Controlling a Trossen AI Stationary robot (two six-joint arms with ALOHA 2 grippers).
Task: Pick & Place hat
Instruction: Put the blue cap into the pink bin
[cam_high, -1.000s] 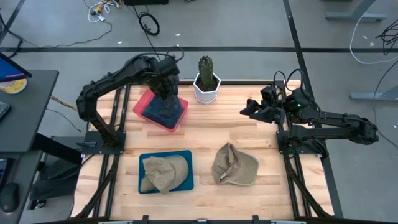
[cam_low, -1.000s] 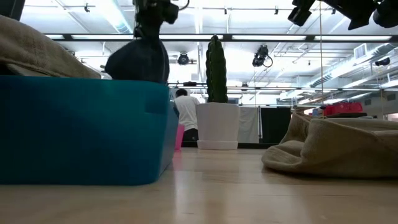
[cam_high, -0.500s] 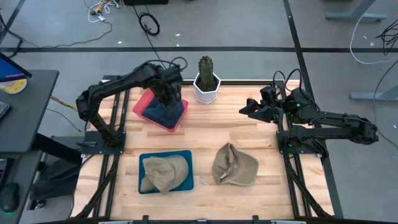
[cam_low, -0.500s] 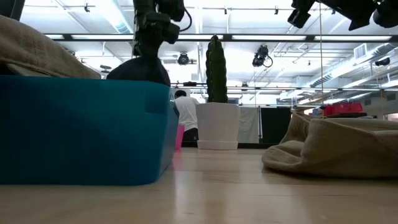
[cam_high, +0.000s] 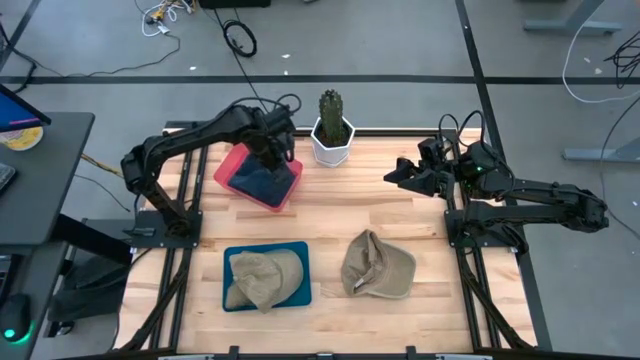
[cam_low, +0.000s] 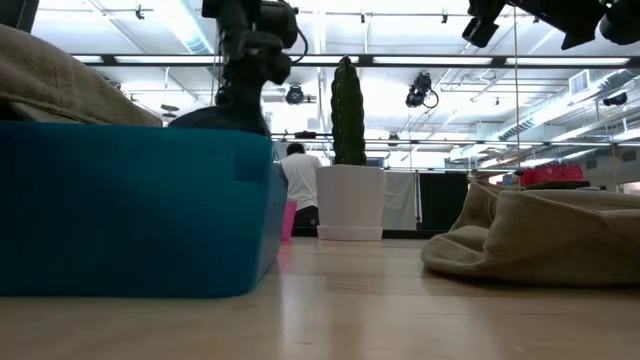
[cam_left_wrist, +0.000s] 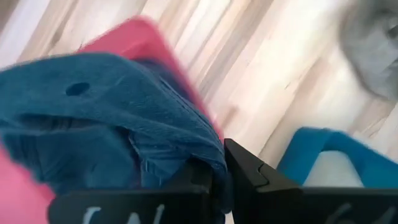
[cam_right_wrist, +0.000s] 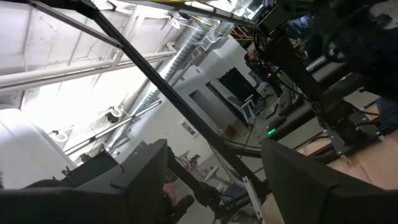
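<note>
A: Where is the left end effector (cam_high: 270, 152)?
B: Upper left of the high view, over the pink bin (cam_high: 232, 172). Its fingers are pressed together, pinching the dark blue hat (cam_high: 262, 178), which hangs over that bin. The left wrist view shows the blue cloth (cam_left_wrist: 112, 118) caught between the two dark fingers (cam_left_wrist: 249, 177), with the pink rim (cam_left_wrist: 155, 43) behind it.

A: And the right end effector (cam_high: 397, 177)?
B: Right of centre in the upper half of the high view, held above the tabletop (cam_high: 340, 215), fingers spread, nothing between them.

A: The other hats?
B: One tan hat (cam_high: 262, 280) lies in the blue bin (cam_high: 296, 292) at lower left. Another tan hat (cam_high: 376, 267) lies loose on the wood, lower centre, just right of that bin.

A: Anything else?
B: A cactus (cam_high: 331, 108) in a white pot (cam_high: 331, 148) stands at top centre, just right of the pink bin. In the low view a person (cam_low: 296, 180) shows far back in the room.
</note>
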